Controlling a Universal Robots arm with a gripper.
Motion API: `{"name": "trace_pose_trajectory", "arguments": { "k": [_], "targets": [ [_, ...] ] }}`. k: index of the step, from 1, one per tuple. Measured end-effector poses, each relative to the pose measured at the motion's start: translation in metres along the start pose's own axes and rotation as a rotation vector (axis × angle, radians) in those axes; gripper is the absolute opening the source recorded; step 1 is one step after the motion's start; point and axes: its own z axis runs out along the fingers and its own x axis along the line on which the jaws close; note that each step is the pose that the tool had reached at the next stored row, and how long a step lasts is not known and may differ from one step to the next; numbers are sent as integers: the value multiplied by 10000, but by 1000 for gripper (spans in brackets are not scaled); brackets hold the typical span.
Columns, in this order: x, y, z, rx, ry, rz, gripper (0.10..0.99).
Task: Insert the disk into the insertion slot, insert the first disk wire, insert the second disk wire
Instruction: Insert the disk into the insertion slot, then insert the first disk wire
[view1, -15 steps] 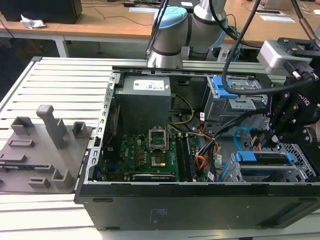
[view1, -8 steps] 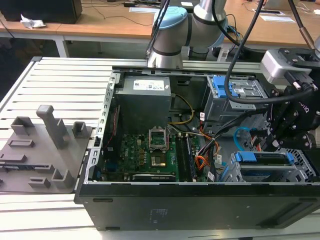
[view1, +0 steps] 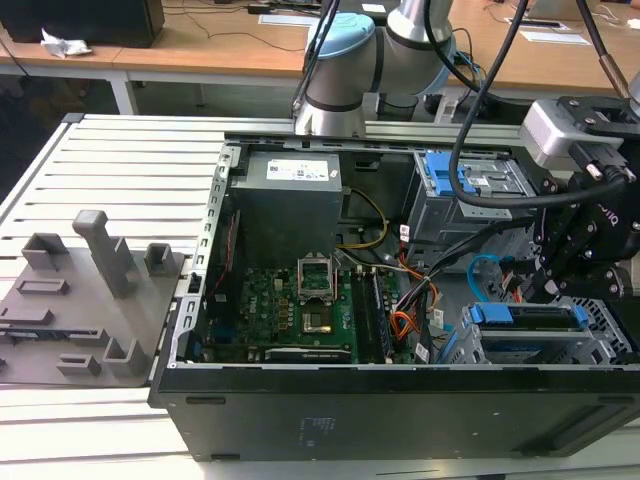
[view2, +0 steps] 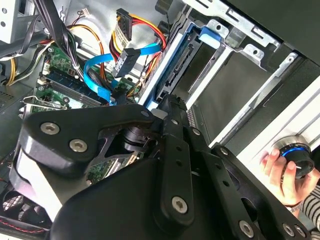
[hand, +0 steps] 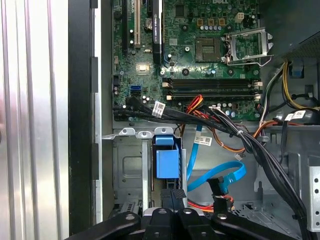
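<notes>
Up close in the exterior view, the black side wall of the open computer case (view1: 400, 410) runs along the front. Just behind it, at the exterior view's right, the disk (view1: 525, 318) stands on edge in the insertion slot (view1: 610, 338) of the grey metal cage with little holes. Its blue frame shows only at its two ends. How deep it sits I cannot tell. The gripper (view1: 555, 292) hangs right over the end of the disk. In the first wrist view its two black fingers (hand: 168, 196) are pressed together with nothing held between them, and the tips are just beside the blue end of the disk (hand: 166, 162). Next to the gripper a blue cable (hand: 220, 180) curls in the air. In the second wrist view its black plug (view2: 125, 60) hangs apart from the disk, touching nothing. A bunch of orange, red and black wires (view1: 410, 310) lies close by. Farther in, the green board (view1: 285, 305) lies flat on the floor of the case. Behind it stands a big grey box (view1: 290, 200), and beside that is a smaller grey box with a blue latch (view1: 470, 185). Off to the exterior view's left a grey plastic tray (view1: 80, 300) rests on the table. At the back the arm (view1: 340, 70) rises up. In the second wrist view a person's hand (view2: 280, 175) holds a round knob (view2: 298, 159) with a blue ring.
</notes>
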Motion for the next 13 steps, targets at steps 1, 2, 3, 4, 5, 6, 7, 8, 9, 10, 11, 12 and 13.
{"name": "trace_pose_trajectory", "arguments": {
  "k": [1, 2, 3, 4, 5, 6, 7, 8, 9, 10, 11, 12, 13],
  "targets": [
    [0, 0, 0, 0, 1, 0, 106],
    [0, -1, 0, 0, 1, 0, 106],
    [0, -1, 0, 0, 1, 0, 106],
    [0, -2, 0, 0, 1, 0, 106],
    [-1, -25, 0, 1, 0, -2, 106],
    [-4, -68, -2, 0, 0, 0, 106],
    [-5, -90, -3, 0, 1, -1, 106],
    [-6, -103, -4, 0, 1, 0, 106],
    [-7, -108, -4, 0, 1, 0, 106],
    [-6, -111, -8, 0, 3, 1, 106],
    [-6, -111, -15, 0, 3, 2, 106],
    [-7, -111, -63, 0, 3, 1, 106],
    [-7, -109, -114, 0, 1, 0, 106]
  ]
}}
